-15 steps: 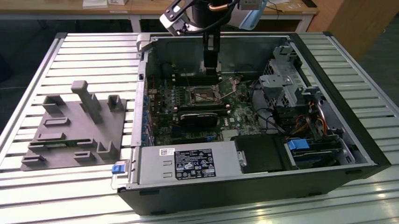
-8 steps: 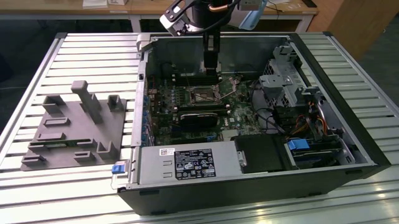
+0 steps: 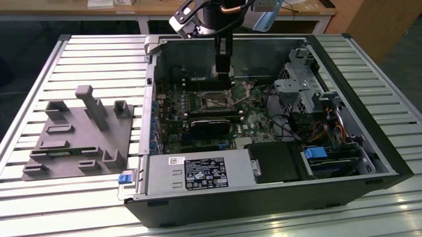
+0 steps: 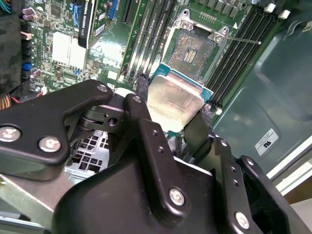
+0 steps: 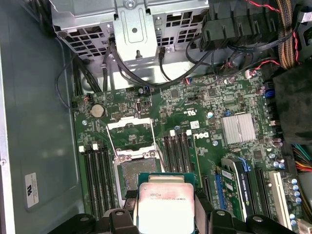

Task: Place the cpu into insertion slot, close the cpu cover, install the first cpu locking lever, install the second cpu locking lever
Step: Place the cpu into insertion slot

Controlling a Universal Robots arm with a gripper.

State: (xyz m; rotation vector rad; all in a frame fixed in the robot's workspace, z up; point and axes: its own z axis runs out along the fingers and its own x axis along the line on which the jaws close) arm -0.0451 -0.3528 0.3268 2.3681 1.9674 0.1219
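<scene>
The gripper [image 3: 224,79] reaches down into the open computer case [image 3: 264,197], its two black fingers [image 4: 141,109] clamped on opposite edges of the cpu [image 5: 163,204]. The cpu hangs in the air with its silvery metal top facing both wrist cameras, close over the motherboard [image 5: 204,122] and apart from it. The socket [image 5: 134,173] lies bare just beyond the cpu, its field of contacts uncovered. The cover [image 5: 130,131], a thin metal frame with a large opening, is swung back from the socket on the side away from the cpu. A thin wire lever [image 4: 243,40] sticks out unlatched beside the socket. In the exterior view the case lies on its side on a slatted table [image 3: 99,49], and a grey fixture [image 3: 79,131] sits on the table at the exterior view's left, well apart from the gripper.
</scene>
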